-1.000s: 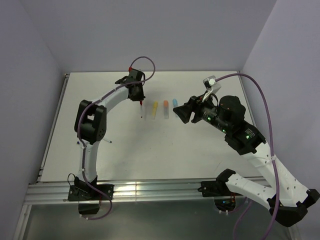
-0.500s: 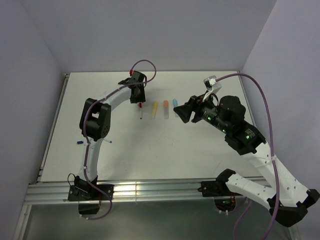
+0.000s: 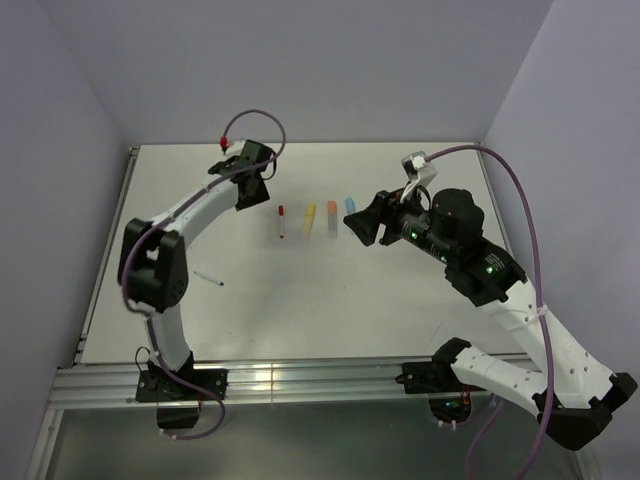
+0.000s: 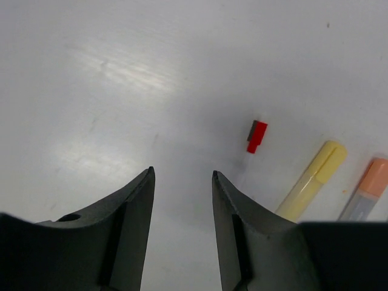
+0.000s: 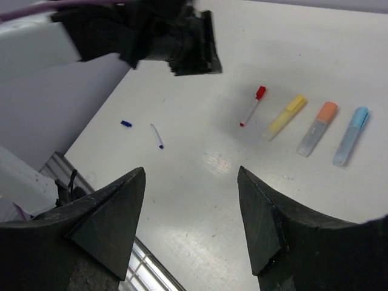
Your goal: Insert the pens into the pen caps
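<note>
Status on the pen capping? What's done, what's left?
Looks done: four lie capped in a row, the red pen, yellow marker, orange marker and light-blue marker. In hand: nothing; the left end effector and right end effector are both open and empty. Left: the dark-blue pen lies uncapped, the dark-blue cap apart from it.

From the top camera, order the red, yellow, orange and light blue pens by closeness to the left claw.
1. Red pen, beside left gripper.
2. Yellow marker, next along.
3. Orange marker, further right.
4. Light blue marker, far right.
</note>
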Controlling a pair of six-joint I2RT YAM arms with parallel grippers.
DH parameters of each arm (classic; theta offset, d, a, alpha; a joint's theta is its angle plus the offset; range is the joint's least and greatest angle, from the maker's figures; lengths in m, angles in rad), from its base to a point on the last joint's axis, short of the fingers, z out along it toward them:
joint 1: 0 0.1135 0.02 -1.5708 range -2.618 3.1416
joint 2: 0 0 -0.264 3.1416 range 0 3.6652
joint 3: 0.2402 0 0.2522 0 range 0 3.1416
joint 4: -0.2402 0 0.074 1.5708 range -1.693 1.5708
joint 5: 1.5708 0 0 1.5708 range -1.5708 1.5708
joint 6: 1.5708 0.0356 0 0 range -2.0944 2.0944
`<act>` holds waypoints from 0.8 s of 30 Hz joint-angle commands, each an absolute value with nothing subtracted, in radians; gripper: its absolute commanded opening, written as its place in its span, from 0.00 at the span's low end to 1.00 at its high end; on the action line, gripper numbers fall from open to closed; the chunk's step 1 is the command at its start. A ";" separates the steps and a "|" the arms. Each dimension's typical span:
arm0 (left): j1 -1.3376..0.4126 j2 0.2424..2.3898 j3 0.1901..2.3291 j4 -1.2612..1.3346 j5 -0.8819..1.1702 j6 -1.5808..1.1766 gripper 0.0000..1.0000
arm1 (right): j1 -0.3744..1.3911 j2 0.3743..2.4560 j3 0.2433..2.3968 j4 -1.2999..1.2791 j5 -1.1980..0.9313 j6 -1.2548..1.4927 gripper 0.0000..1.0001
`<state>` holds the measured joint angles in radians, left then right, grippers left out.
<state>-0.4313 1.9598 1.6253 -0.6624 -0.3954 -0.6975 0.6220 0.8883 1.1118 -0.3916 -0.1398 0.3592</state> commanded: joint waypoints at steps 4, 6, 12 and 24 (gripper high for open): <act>-0.388 1.556 1.278 -0.796 -0.614 -1.041 0.46 | 0.621 0.908 1.098 -0.371 -0.178 0.391 0.70; -0.345 1.491 1.163 -0.795 -0.604 -1.089 0.44 | 0.620 0.908 1.074 -0.339 -0.219 0.400 0.69; -0.247 1.361 1.006 -0.765 -0.572 -1.112 0.43 | 0.620 0.928 0.997 -0.285 -0.248 0.411 0.68; -0.206 1.483 0.922 -0.692 -0.517 -1.210 0.41 | 0.615 0.957 0.954 -0.265 -0.258 0.397 0.67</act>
